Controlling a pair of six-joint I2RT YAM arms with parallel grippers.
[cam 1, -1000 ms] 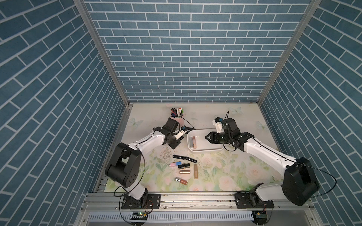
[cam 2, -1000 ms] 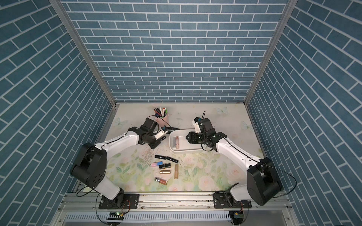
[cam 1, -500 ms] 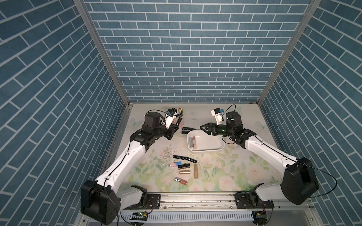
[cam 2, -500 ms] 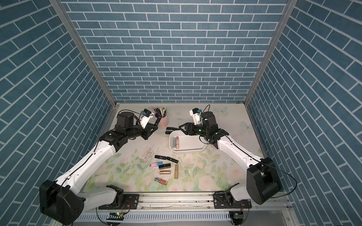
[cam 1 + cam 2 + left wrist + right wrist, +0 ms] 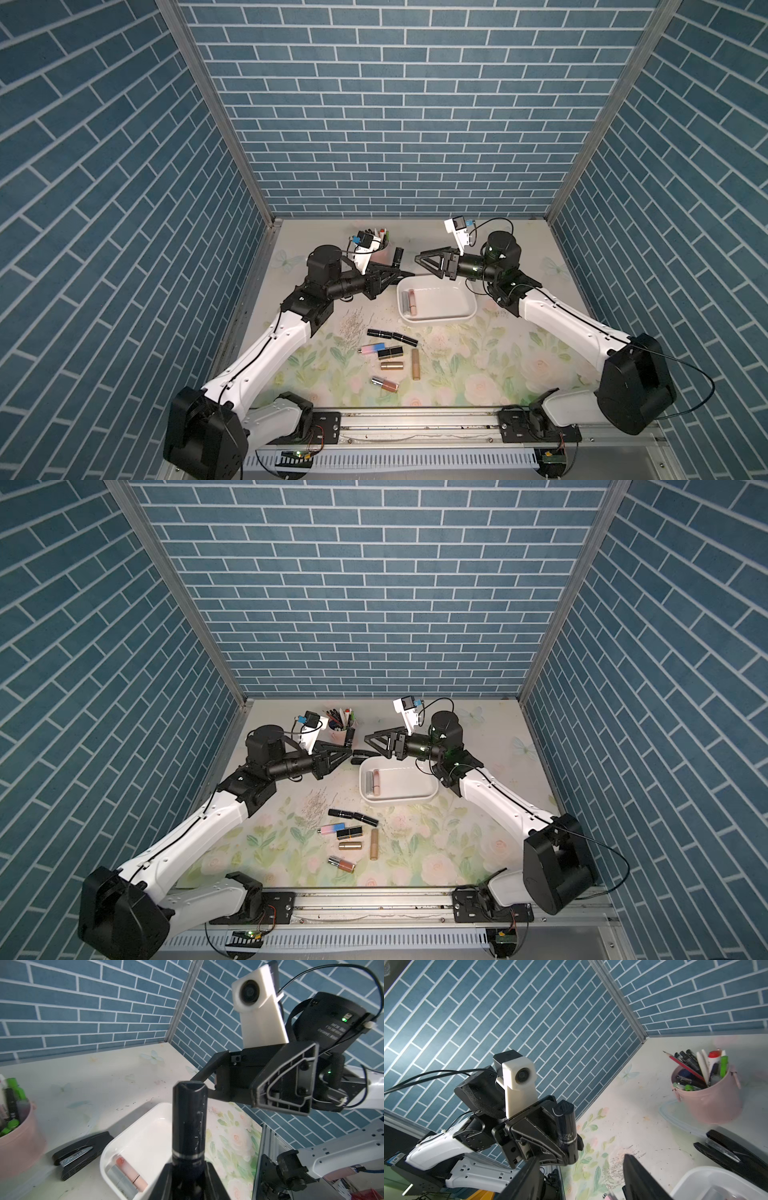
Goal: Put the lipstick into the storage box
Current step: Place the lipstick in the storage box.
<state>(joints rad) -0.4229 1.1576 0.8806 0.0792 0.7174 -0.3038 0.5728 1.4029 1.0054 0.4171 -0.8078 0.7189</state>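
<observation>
Tools had both risen from beside and over the box (image 5: pixel 436 321) within the last second, and the right one's jaws had widened. The left tool (image 5: pixel 348 750), above the box's far-left corner, pinched one black lipstick (image 5: pixel 190 1118) upright. One pink cup (image 5: pixel 712 1105) stood beyond that corner, one stapler (image 5: pixel 79 1153) just beside it. Seven tubes (image 5: pixel 392 365) lay on the table (image 5: pixel 478 365) nearer than the box, two more inside its left end. The right tool (image 5: pixel 419 261), spread and empty, faced the lipstick: likely a handover before boxing.
</observation>
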